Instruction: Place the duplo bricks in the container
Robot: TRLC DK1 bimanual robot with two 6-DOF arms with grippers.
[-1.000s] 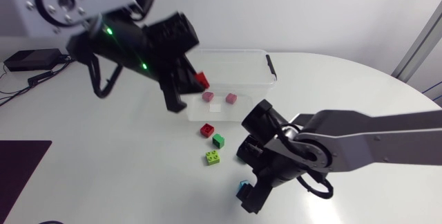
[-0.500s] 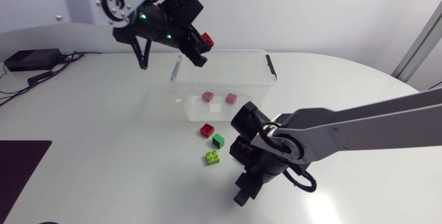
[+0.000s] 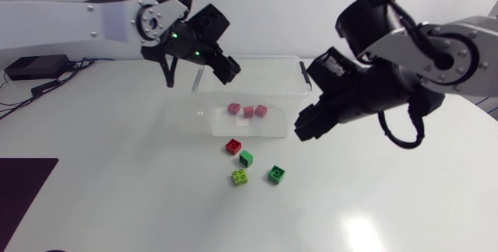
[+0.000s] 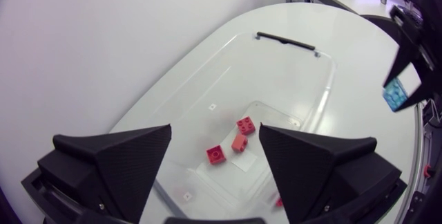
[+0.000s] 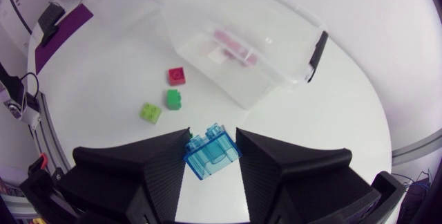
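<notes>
My left gripper [image 3: 224,66] hangs open over the back left rim of the clear container [image 3: 288,77], nothing between its fingers [image 4: 117,162]. Below it, three red and pink bricks [image 4: 239,142] lie on the container floor. My right gripper [image 5: 213,138] is shut on a translucent blue brick [image 5: 213,153], held in the air just off the container's front right corner. The head view hides that brick behind the right gripper [image 3: 305,124]. On the table in front of the container lie a red brick [image 3: 233,146], a green brick [image 3: 246,158], a lime brick [image 3: 240,177] and another green brick [image 3: 275,175].
The container has a black handle [image 3: 305,75] on its right end. A black box with cables [image 3: 31,68] sits at the far left of the table, and a dark mat [image 3: 19,197] lies at the front left.
My left gripper has opened and its red brick now lies in the container. My right gripper shut on the blue brick and rose toward the container, uncovering a green brick.
</notes>
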